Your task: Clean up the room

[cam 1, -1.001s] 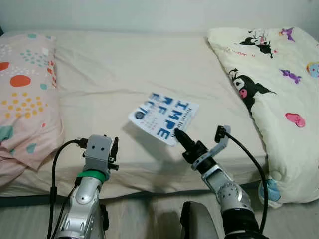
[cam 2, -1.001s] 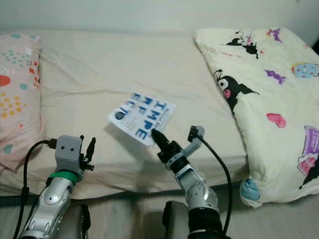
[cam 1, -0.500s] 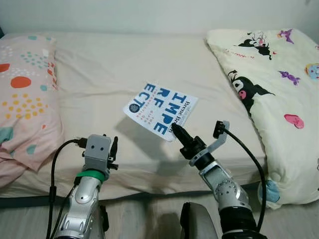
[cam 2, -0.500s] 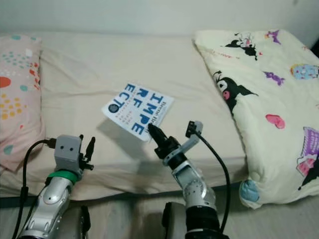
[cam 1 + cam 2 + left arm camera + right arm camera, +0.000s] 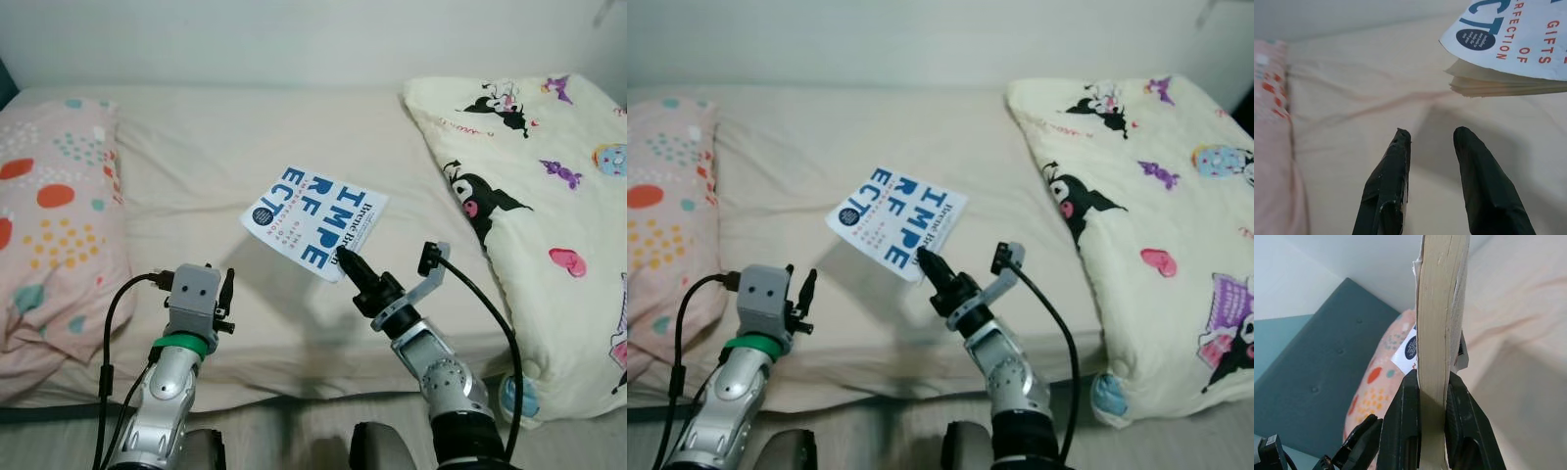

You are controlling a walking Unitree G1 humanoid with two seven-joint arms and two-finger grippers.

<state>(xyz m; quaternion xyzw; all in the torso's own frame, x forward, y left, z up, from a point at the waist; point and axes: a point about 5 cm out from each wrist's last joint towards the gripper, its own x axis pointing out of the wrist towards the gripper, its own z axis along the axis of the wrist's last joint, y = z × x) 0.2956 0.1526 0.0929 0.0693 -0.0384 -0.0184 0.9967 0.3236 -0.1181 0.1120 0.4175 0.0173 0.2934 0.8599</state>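
A white book (image 5: 315, 220) with big blue letters on its cover hangs above the beige bed sheet (image 5: 225, 157), casting a shadow on it. My right gripper (image 5: 347, 262) is shut on the book's near corner; in the right wrist view the two black fingers (image 5: 1405, 431) squeeze the pale page edges (image 5: 1437, 323). My left gripper (image 5: 226, 292) hovers low over the sheet's front left part, open and empty, its fingers (image 5: 1388, 188) pointing toward the book (image 5: 1513, 44).
A pink dotted pillow (image 5: 49, 215) lies at the bed's left end. A cream quilt with cartoon prints (image 5: 549, 196) covers the right side. The bed's front edge (image 5: 294, 392) runs just before both arms. A teal headboard (image 5: 1312, 377) stands behind the pillow.
The right gripper has raised the book off the sheet and tilted it up. The view has shifted a little. The left arm has risen too.
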